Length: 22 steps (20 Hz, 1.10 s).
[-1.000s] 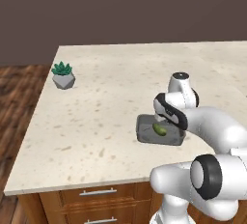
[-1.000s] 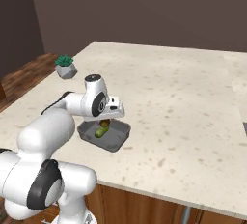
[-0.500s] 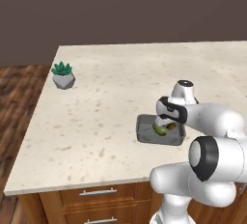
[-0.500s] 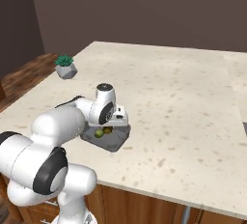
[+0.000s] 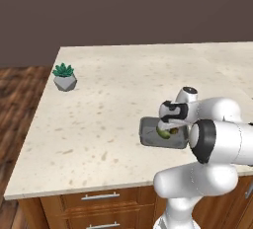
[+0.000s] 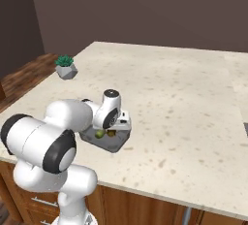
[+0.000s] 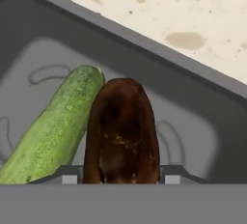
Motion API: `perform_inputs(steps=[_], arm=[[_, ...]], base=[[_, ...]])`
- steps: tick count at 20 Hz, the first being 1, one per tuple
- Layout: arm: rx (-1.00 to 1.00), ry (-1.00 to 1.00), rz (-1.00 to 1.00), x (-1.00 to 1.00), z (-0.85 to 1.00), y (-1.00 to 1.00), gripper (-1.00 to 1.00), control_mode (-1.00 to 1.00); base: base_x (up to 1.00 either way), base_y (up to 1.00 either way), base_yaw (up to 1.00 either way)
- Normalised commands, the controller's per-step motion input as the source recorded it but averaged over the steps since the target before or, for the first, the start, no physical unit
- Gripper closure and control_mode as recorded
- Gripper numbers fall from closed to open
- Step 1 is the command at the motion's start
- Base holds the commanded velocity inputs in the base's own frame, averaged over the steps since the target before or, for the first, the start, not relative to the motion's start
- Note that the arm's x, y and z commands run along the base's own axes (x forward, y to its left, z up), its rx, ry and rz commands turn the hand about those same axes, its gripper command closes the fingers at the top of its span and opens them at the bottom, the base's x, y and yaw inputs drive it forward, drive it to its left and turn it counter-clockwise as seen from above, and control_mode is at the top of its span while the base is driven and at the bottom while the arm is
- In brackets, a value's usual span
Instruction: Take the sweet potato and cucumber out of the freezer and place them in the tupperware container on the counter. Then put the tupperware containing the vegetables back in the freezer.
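Sweet potato, rough brown oblong pinched by pincer, touching glossy cucumber, smooth grey tupperware container.

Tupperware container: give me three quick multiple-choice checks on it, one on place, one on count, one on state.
1. Where is the tupperware container?
A. on the floor
B. on the counter, near its front edge
C. beside the plant pot

2. How many vegetables lie in it?
A. none
B. two
C. four

3. How do the cucumber and sweet potato lie?
A. side by side, touching
B. in opposite corners
C. stacked crosswise

Answers: B, both base views show it on the stone top near the drawers; B, the hand view shows two; A, their sides meet in the hand view.
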Motion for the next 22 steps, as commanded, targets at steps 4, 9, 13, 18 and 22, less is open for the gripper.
perform_inputs(steps=[4, 9, 13, 18, 22], arm=[[0.00, 0.01, -0.01, 0.03, -0.32, 0.00, 1.00, -1.00], [0.00, 0.01, -0.02, 0.00, -0.18, 0.00, -1.00, -1.00], [0.00, 0.00, -0.03, -0.14, 0.14, 0.00, -1.00, -1.00], [0.00, -0.09, -0.09, -0.47, 0.51, 0.00, -1.00, -1.00], [0.00, -0.10, -0.15, -0.49, 0.76, 0.00, -1.00, -1.00]], base=[[0.00, 0.00, 0.00], [0.00, 0.00, 0.00], [0.00, 0.00, 0.00], [0.00, 0.00, 0.00], [0.00, 0.00, 0.00]])
